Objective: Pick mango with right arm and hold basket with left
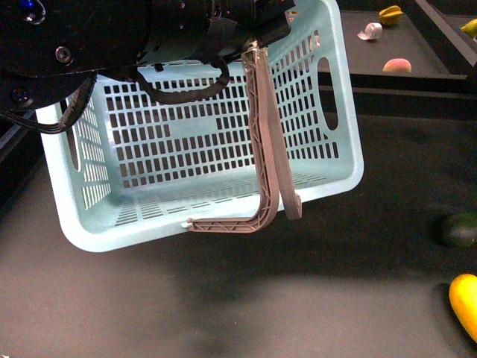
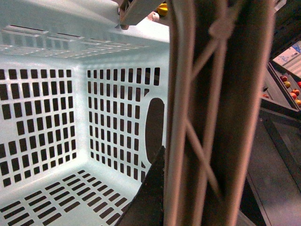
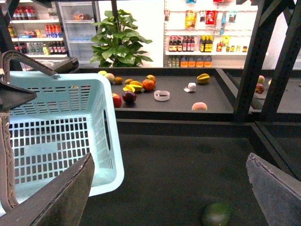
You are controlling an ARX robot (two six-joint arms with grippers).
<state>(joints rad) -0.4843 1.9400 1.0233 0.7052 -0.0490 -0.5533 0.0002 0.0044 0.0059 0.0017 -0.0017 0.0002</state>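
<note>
**While Basket Hangs Tilted, Mango Lies at Near Right**

Lifted clear of the dark table (image 1: 223, 298), the turquoise basket (image 1: 201, 156) hangs tilted from the left arm (image 1: 89, 37), which fills the top left of the front view. Its open mouth faces the camera and nothing lies inside. The left claw (image 1: 252, 36) is clamped on one grey-brown handle (image 1: 262, 134) at the basket's upper rim. In the left wrist view that handle runs close past the lens, with one black finger (image 2: 146, 197) showing beside it. The second handle hangs loose just beside the first.

The mango (image 1: 463, 304) lies on the table at the near right edge of the front view, well apart from the basket and cut off by the frame. A dark green round fruit (image 1: 458, 230) sits just beyond it.

Seen from its own wrist camera, the right claw (image 3: 169, 197) holds nothing, its two fingers spread wide over the table. The green fruit is near them, and the basket is off to one side.

On the far shelf (image 1: 432, 45) lie a yellow star fruit (image 1: 390, 14) and a pink-orange fruit (image 1: 396, 66).
</note>
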